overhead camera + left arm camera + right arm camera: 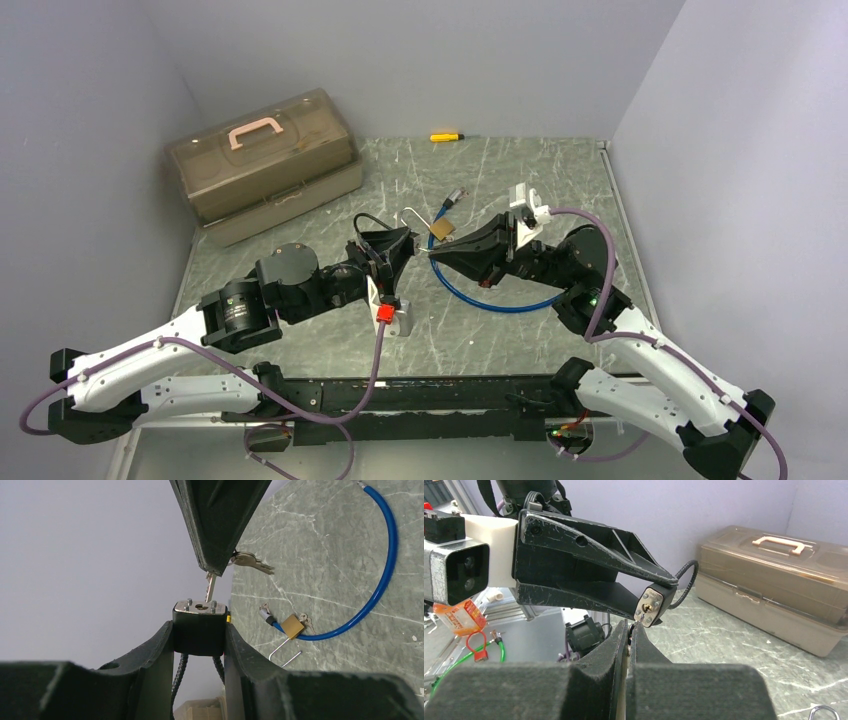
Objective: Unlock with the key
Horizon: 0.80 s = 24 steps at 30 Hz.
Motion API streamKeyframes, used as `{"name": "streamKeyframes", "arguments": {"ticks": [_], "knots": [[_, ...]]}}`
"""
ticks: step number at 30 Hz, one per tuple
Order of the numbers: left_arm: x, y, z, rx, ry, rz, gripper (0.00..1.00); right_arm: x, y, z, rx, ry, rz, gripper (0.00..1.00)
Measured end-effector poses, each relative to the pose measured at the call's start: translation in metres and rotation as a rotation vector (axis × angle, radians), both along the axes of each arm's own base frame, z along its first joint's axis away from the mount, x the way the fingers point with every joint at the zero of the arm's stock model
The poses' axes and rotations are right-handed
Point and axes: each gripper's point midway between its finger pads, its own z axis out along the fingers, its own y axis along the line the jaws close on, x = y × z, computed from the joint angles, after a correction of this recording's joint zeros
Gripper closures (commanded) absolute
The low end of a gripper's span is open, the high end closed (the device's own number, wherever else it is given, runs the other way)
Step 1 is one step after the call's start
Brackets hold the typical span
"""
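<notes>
The step in hand looks like insertion: the key has been brought to the lock but is not yet seated. The left tool (199,636) is partly closed, its two fingers clamping the sides of the black padlock (199,630) so that the metal face with the keyhole (200,607) points out past its fingertips, towards the other arm. The right tool (630,631) is pinched almost fully shut on the key (210,586), whose blade juts straight out ahead of its tips; spare keys (251,560) dangle beside that tool. The blade's tip sits at the lock face, just to one side of the slot, and whether it has entered at all cannot be told. The next move seems to call for a small sideways correction by the right tool to line the blade with the slot, then a straight push forward and a twist, while the left tool holds firm. A brass padlock (292,626) on a blue cable (385,575) lies on the table (325,540) beyond both tools.
</notes>
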Motion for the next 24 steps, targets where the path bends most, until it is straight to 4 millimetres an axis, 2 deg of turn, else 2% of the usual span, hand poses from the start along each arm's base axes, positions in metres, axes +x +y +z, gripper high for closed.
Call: {"name": "streamKeyframes", "arguments": {"ticks": [7,24], "knots": [[0.0,0.0001,0.0,0.001,-0.003,0.0,1.0,-0.0017,0.0004,0.0054,0.018,-0.007,0.011,1.0],[0.0006,0.0008,0.0002,0.001,-0.003,0.005,1.0,0.0052,0.007,0.0009,0.013,0.007,0.013,1.0]]}}
